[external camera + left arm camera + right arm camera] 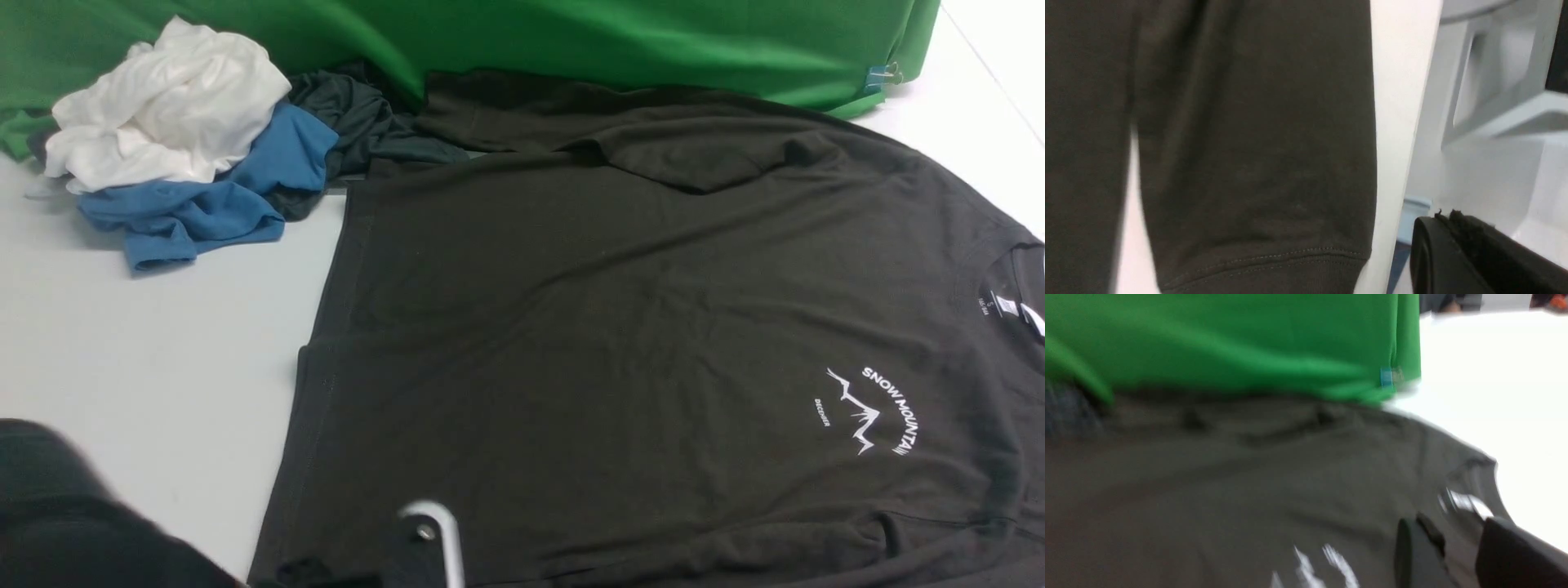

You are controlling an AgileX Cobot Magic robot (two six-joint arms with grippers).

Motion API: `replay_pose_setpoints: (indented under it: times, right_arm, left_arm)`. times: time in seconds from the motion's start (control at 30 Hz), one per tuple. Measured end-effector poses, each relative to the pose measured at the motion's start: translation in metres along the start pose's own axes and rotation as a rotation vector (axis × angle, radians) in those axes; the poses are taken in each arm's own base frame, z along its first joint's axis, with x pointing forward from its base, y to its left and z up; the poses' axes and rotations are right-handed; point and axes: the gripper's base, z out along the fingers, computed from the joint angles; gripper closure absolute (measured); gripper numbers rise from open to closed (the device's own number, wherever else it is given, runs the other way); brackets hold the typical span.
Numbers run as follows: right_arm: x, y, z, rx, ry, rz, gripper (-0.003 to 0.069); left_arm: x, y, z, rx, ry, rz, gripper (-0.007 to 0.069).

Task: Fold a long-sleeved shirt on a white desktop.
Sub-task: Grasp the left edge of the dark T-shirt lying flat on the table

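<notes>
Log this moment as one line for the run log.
garment: long-sleeved shirt flat, logo up, on white desktop | left gripper: apart from sleeve cuff, jaws unclear | right gripper: open above collar, blurred

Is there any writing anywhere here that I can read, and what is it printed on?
"SNOW MOUNTAIN": white, arched over a peak drawing on the chest of the black shirt.
Small white word beside the peak: too small to read.
White neck label: print too small to read.
No other writing shows.
</notes>
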Motion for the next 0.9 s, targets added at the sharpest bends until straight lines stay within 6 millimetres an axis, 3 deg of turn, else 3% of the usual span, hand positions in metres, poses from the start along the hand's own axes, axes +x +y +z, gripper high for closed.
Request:
replay_pose_setpoints:
  times: [0.17,0.2,0.3,0.43,0.47,0.5,0.6,0.73,0.9]
  right_arm:
    - [-0.021,0.002,-0.003,-0.058,-0.232,0.29,0.0417]
    - [-0.022,0.002,-0.003,-0.061,-0.238,0.304,0.0417]
    - [-0.027,0.006,-0.004,-0.102,-0.192,0.44,0.0432]
    - [-0.069,0.025,-0.01,-0.205,0.002,0.278,0.0466]
    - [-0.072,0.026,-0.01,-0.216,-0.001,0.278,0.0467]
    - [-0.093,0.035,-0.012,-0.28,0.064,0.197,0.0468]
    - [-0.122,0.052,-0.011,-0.397,0.183,0.088,0.0468]
    - [-0.137,0.072,0.001,-0.515,0.299,-0.005,0.0464]
    - [-0.131,0.092,0.018,-0.597,0.39,-0.078,0.0459]
  left_arm:
    - [0.0,0.005,0.02,0.004,0.058,0.005,0.0389]
    - [0.001,0.006,0.021,0.002,0.06,0.006,0.0381]
    - [0.01,0.008,0.035,-0.017,0.083,0.019,0.0262]
    - [0.023,0.007,0.045,-0.018,0.123,0.073,0.0184]
    - [0.023,0.007,0.046,-0.018,0.124,0.076,0.0183]
    - [0.026,0.006,0.047,-0.014,0.133,0.089,0.0174]
    - [0.027,0.007,0.048,-0.019,0.138,0.102,0.0168]
    - [0.027,0.007,0.048,-0.028,0.137,0.109,0.0167]
    - [0.03,0.01,0.049,-0.057,0.16,0.147,0.0195]
